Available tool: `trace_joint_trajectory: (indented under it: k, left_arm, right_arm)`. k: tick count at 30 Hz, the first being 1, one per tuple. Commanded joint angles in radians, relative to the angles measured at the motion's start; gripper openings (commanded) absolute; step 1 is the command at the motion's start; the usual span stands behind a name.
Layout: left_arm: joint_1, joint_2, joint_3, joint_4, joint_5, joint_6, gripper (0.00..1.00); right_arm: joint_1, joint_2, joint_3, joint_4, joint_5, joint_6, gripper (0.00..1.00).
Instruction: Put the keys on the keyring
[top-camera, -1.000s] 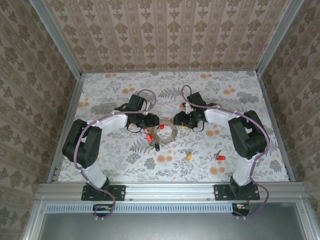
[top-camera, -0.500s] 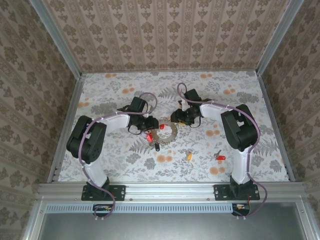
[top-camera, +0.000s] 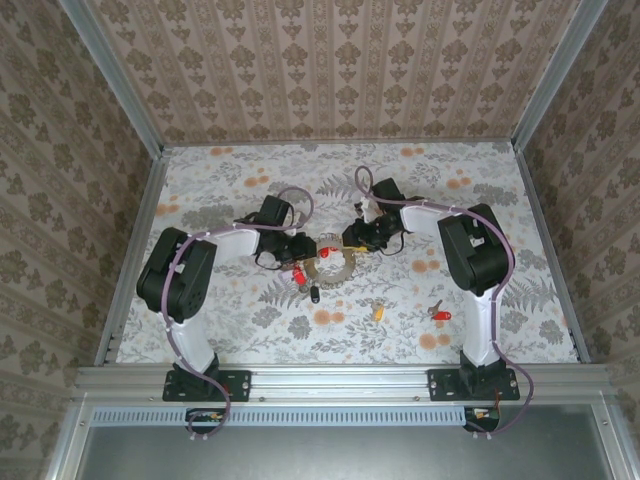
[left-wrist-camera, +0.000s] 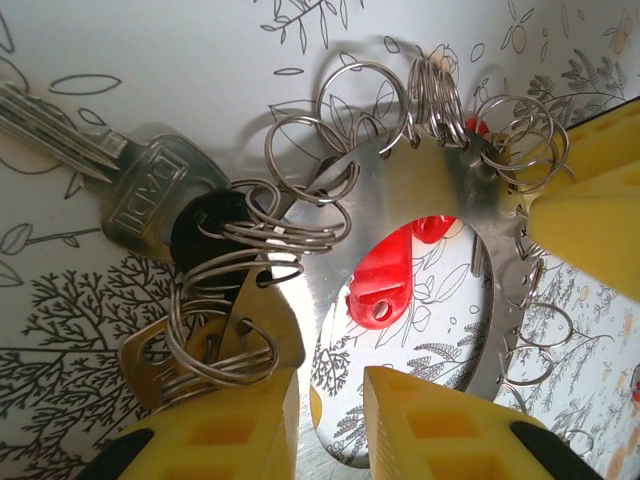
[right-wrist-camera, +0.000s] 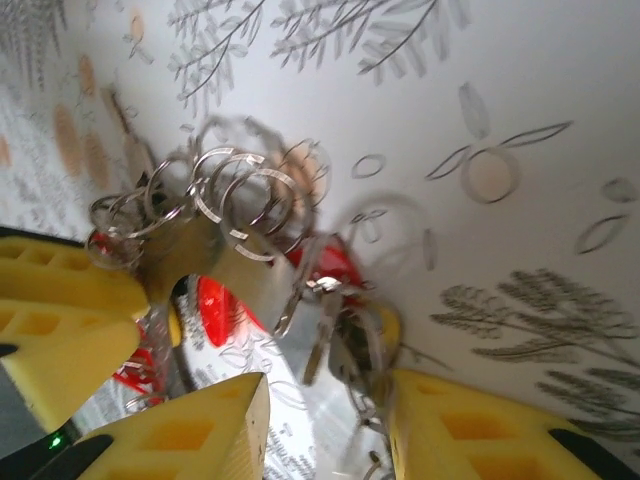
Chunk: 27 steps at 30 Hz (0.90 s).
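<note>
Floral tabletop (top-camera: 480, 170), damask-papered walls (top-camera: 340, 70), even light.

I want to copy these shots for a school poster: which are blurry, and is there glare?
Right wrist view: motion-smeared, the large flat silver metal keyring and its small wire rings streaked. Left wrist view: sharp, a red plastic key head crisp through the keyring's centre, only mild sheen. Top external view: even, soft light, faint shadows.

- White counter (top-camera: 480, 190), printed with grey leaves and orange blossoms.
- Shiny silver-grey keyring (left-wrist-camera: 400, 185).
- Several red keys (left-wrist-camera: 385, 278), one black-headed key (left-wrist-camera: 200, 230).
- Yellow fingers on left pincer (left-wrist-camera: 328, 385) and right pincer (right-wrist-camera: 325, 400).
- Beige damask-striped walls (top-camera: 340, 60).
</note>
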<state>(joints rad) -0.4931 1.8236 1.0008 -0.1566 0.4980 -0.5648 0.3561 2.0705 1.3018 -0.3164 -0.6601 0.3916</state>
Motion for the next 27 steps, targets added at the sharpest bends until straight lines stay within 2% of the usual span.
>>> trace_joint_trajectory:
  k: [1, 6, 9, 14, 20, 24, 27]
  left_arm:
    - [0.011, 0.061, -0.036, -0.029, -0.019, 0.037, 0.25]
    - [0.011, 0.067, -0.022, -0.021, 0.007, 0.062, 0.25]
    - [0.012, 0.058, -0.025, -0.01, 0.007, 0.062, 0.25]
    - [0.015, 0.064, -0.028, 0.011, 0.015, 0.05, 0.25]
    - [0.016, 0.04, -0.034, 0.057, 0.039, 0.035, 0.26]
    - [0.016, -0.02, -0.031, 0.058, 0.033, 0.037, 0.3]
    - [0.017, -0.1, -0.027, 0.048, 0.006, 0.037, 0.44]
  right_arm:
    - [0.021, 0.038, -0.009, -0.007, -0.118, -0.009, 0.37]
    - [-0.001, 0.032, -0.003, 0.029, -0.169, -0.003, 0.34]
    - [-0.015, 0.042, -0.007, 0.055, -0.252, -0.006, 0.3]
    - [-0.017, 0.028, -0.022, 0.079, -0.308, -0.013, 0.28]
    - [-0.021, 0.014, -0.043, 0.129, -0.311, 0.021, 0.21]
    - [-0.04, -0.015, -0.077, 0.186, -0.3, 0.073, 0.11]
    - [-0.061, -0.062, -0.124, 0.262, -0.296, 0.142, 0.05]
